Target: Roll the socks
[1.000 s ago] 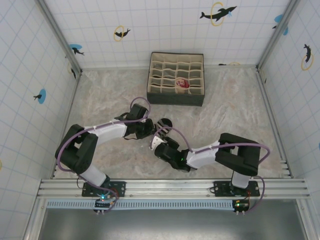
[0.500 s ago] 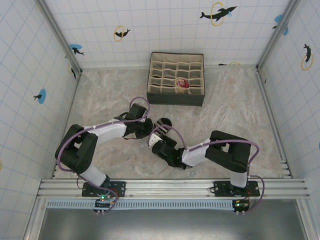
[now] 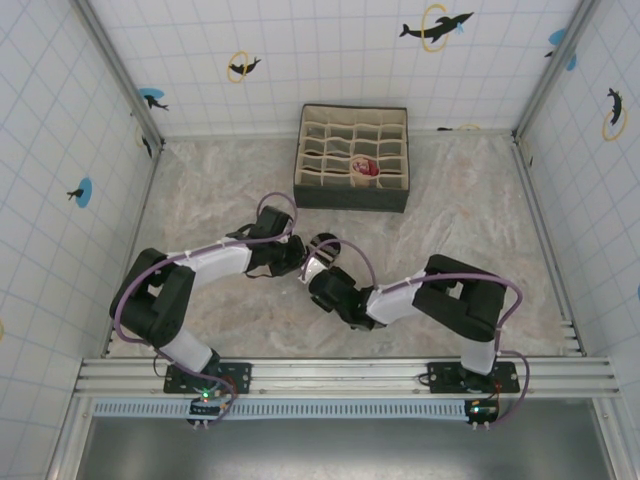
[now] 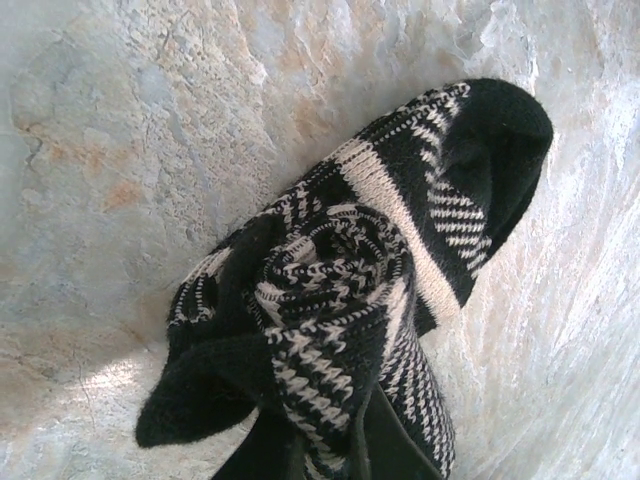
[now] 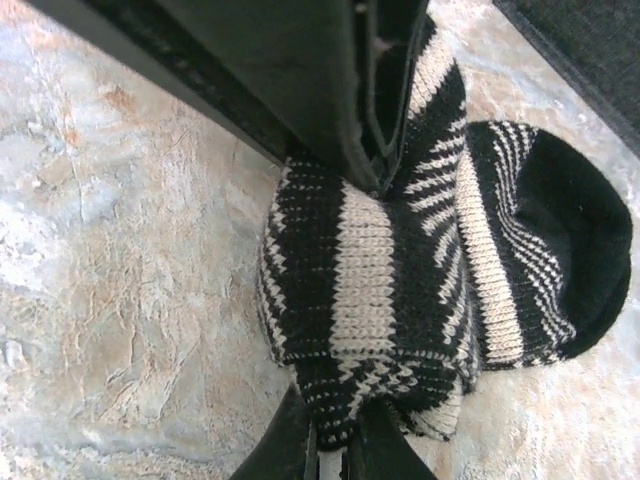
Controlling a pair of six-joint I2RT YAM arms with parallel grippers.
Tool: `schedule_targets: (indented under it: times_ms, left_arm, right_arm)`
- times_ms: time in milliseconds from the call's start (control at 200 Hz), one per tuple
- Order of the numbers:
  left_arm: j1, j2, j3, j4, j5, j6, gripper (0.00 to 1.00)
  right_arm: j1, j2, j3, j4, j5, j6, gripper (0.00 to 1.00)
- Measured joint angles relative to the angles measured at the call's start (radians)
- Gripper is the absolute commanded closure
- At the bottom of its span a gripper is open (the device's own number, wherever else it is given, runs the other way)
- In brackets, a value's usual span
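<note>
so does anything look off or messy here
Nothing spilled or damaged. The striped sock is only a loose, lopsided roll on the table: its black end lies flat, unrolled, while both sets of jaws pinch the bundle. A reddish bundle sits in one box compartment.

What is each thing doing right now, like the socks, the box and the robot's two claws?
striped sock: partly rolled into a bundle, one black end sticking out.
left gripper: shut on the striped sock.
right gripper: shut on the striped sock.
tan and red sock: bundled up inside one compartment of the box.
organiser box: upright, open on top.
</note>
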Motion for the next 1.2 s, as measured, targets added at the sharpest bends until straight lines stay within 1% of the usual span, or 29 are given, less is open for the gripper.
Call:
schedule_targets:
  times_ms: [15, 40, 155, 205, 300, 425, 540, 706, 826, 951, 1026, 1111, 1201]
  left_arm:
    - [0.001, 0.0, 0.0, 0.0, 0.001, 0.0, 0.69]
    - [0.003, 0.0, 0.0, -0.001, 0.004, 0.002, 0.67]
    - [0.018, 0.0, 0.0, -0.002, 0.005, -0.012, 0.48]
    - [0.021, -0.001, 0.0, -0.002, 0.009, -0.016, 0.36]
    - [0.026, -0.015, -0.008, 0.007, 0.002, -0.026, 0.3]
    - [0.024, -0.059, -0.037, 0.023, 0.002, -0.029, 0.27]
    - [0.02, -0.069, -0.043, 0.037, 0.003, -0.03, 0.25]
    - [0.02, -0.104, -0.057, 0.066, 0.002, -0.026, 0.25]
    - [0.02, -0.13, -0.058, 0.099, -0.001, -0.014, 0.25]
    - [0.02, -0.128, -0.068, 0.132, -0.005, 0.0, 0.27]
    - [0.021, -0.114, -0.07, 0.148, -0.011, 0.006, 0.28]
    - [0.021, -0.095, -0.071, 0.17, -0.029, 0.007, 0.28]
    - [0.021, -0.078, -0.072, 0.195, -0.042, 0.003, 0.29]
  right_arm:
    - [-0.006, -0.002, 0.001, -0.005, -0.012, 0.008, 1.0]
    - [-0.015, -0.004, 0.004, -0.01, -0.031, 0.019, 1.0]
    - [-0.071, -0.006, 0.021, -0.029, -0.134, 0.081, 1.0]
    - [-0.099, -0.006, 0.029, -0.034, -0.186, 0.11, 1.0]
    - [-0.145, -0.006, 0.043, -0.046, -0.274, 0.159, 1.0]
    - [-0.181, -0.005, 0.058, -0.063, -0.356, 0.21, 1.0]
    - [-0.21, -0.004, 0.061, -0.064, -0.428, 0.245, 1.0]
    - [-0.274, -0.001, 0.061, -0.056, -0.586, 0.312, 1.0]
    - [-0.334, 0.011, 0.061, -0.04, -0.73, 0.387, 1.0]
    - [-0.394, 0.03, 0.061, -0.026, -0.883, 0.482, 1.0]
    - [-0.423, 0.042, 0.068, -0.027, -0.954, 0.536, 1.0]
    - [-0.444, 0.056, 0.083, -0.038, -1.014, 0.589, 1.0]
    - [-0.452, 0.061, 0.098, -0.062, -1.044, 0.626, 1.0]
